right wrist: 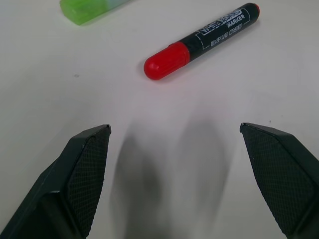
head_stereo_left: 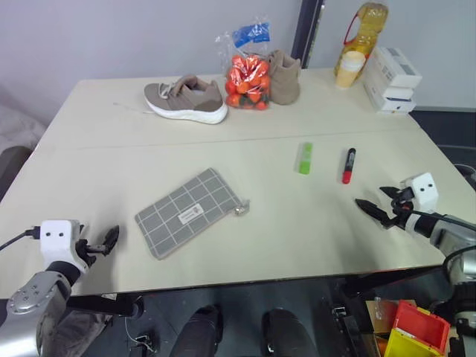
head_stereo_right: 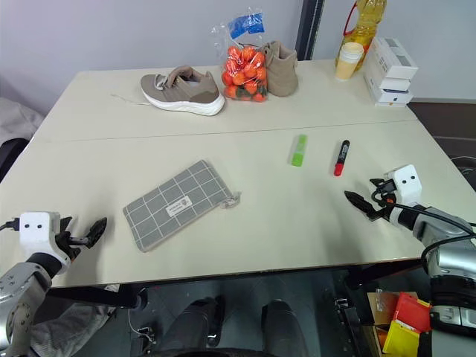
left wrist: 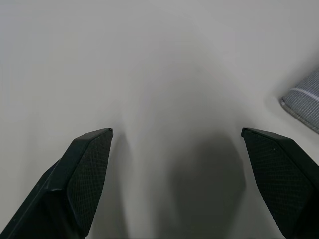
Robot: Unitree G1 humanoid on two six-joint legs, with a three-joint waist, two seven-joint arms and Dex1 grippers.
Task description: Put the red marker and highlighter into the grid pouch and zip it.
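Note:
The grid pouch [head_stereo_left: 190,212] lies flat at the table's middle left, its metal zipper pull [head_stereo_left: 240,209] at the right corner. The green highlighter [head_stereo_left: 305,158] and the red marker [head_stereo_left: 348,165], black-bodied with a red cap, lie side by side to the right of centre. My right gripper [head_stereo_left: 379,201] hovers open near the table's right edge, a short way in front of the marker [right wrist: 202,40] and the highlighter [right wrist: 87,7], with nothing between its fingers. My left gripper [head_stereo_left: 104,242] is open and empty at the front left, just left of the pouch's corner [left wrist: 304,102].
Along the far edge stand a tan shoe [head_stereo_left: 186,98], a bag of orange fruit [head_stereo_left: 247,80], a second tan shoe [head_stereo_left: 284,76], an oil bottle [head_stereo_left: 363,33], a cup [head_stereo_left: 349,68] and stacked white boxes [head_stereo_left: 391,78]. Red and yellow bins [head_stereo_left: 413,331] sit on the floor at the right.

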